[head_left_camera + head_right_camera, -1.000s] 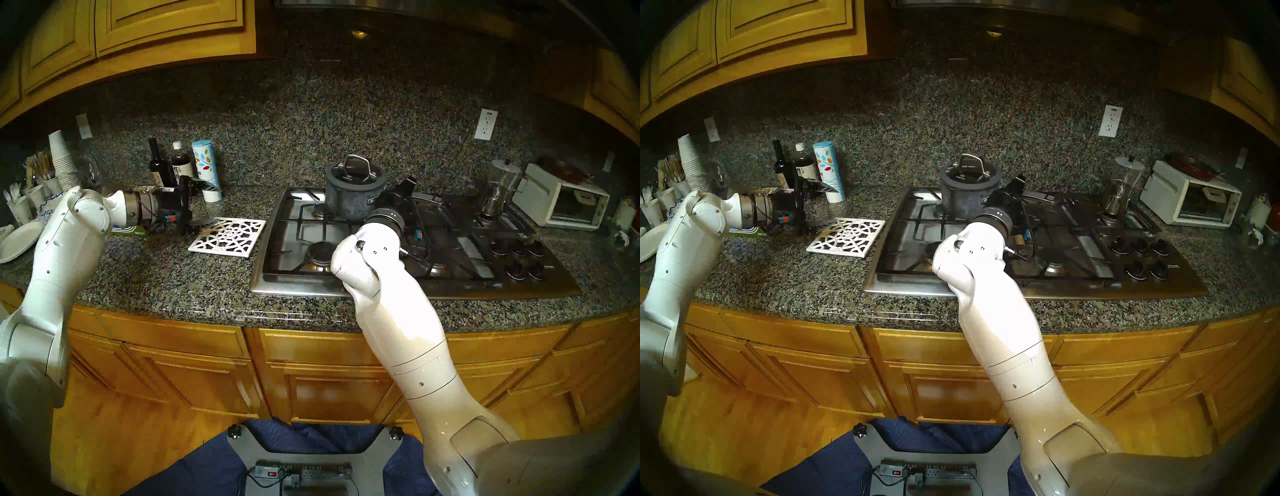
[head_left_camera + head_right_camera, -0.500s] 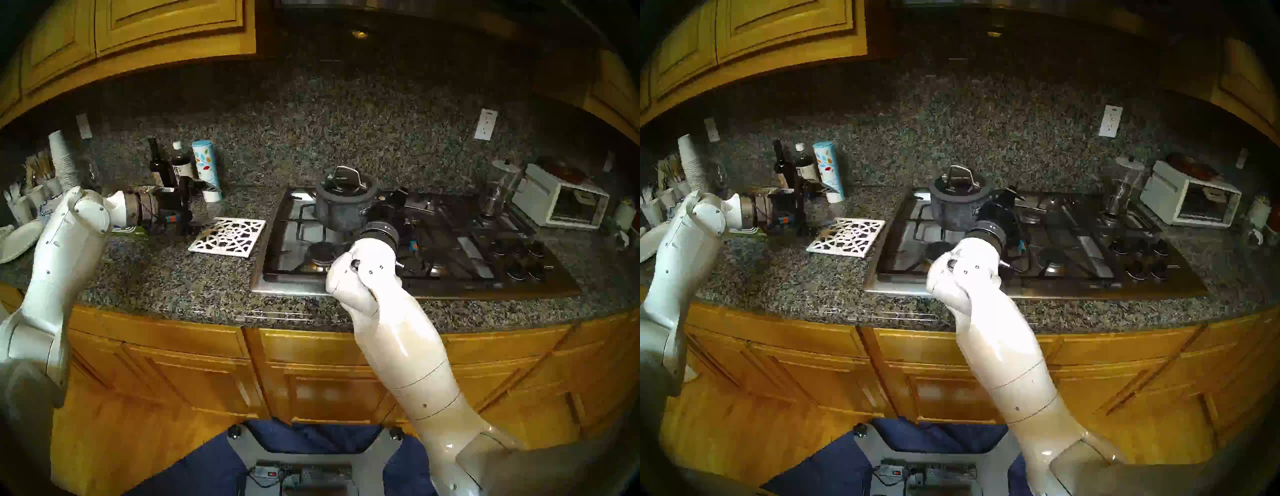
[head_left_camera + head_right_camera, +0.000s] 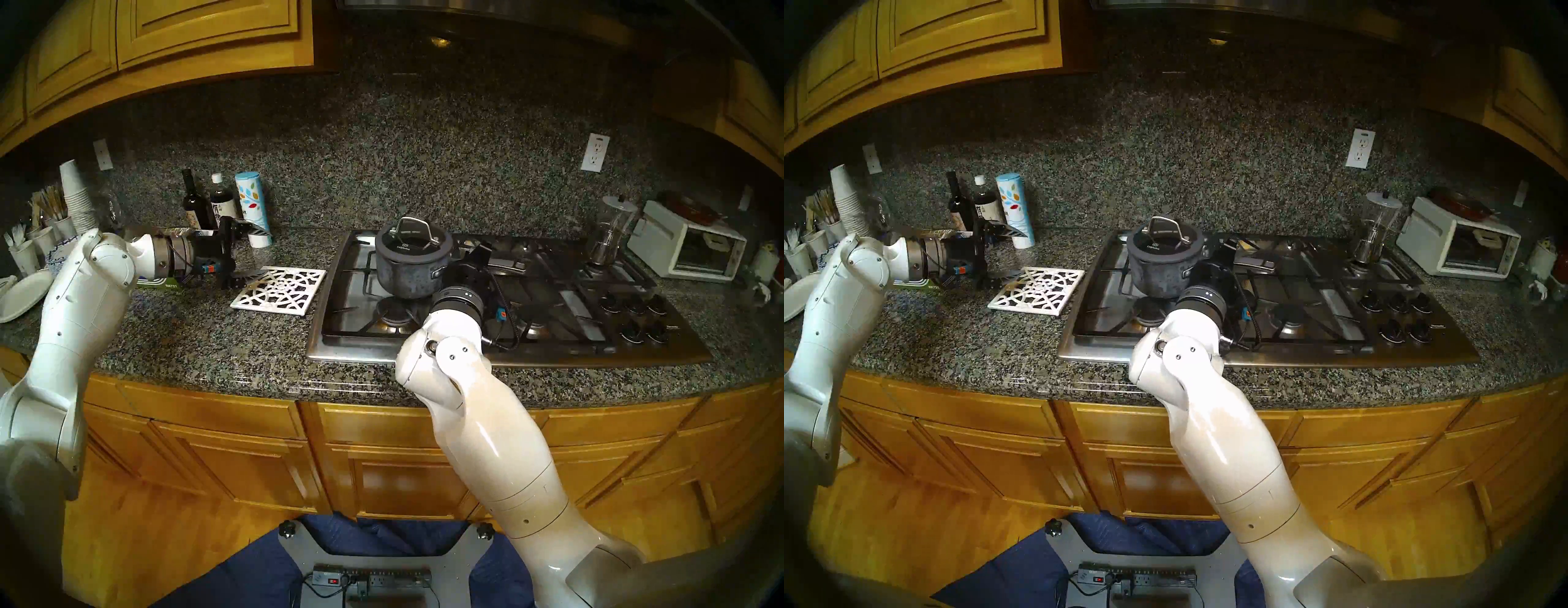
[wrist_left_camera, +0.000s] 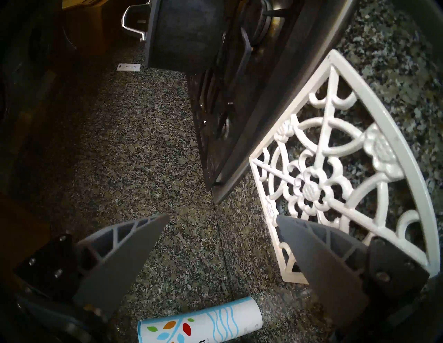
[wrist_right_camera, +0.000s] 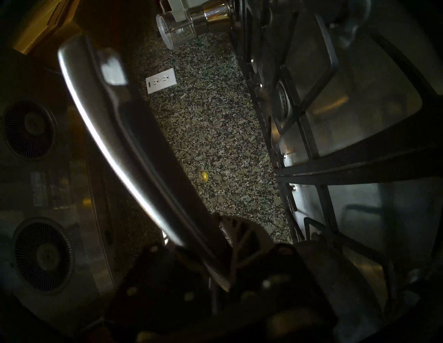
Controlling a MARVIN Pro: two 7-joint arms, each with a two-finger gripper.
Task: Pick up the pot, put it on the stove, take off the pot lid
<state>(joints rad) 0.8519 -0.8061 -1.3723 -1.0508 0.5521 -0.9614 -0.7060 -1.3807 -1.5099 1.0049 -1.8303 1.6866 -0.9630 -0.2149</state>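
You see the small, mottled dark-grey pot [image 3: 410, 271] upright over the left side of the stainless stove [image 3: 551, 352] with its black grates, the glass-centred pot lid [image 3: 413, 243] with its arched silver loop seated on top, the slim silver handle pointing right.

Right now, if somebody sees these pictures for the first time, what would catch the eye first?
Probably the dark pot, lid still on, over the stove's front-left burner, with the right gripper shut on its long silver handle. Then the white lattice trivet on the counter left of the stove, near the open left gripper.
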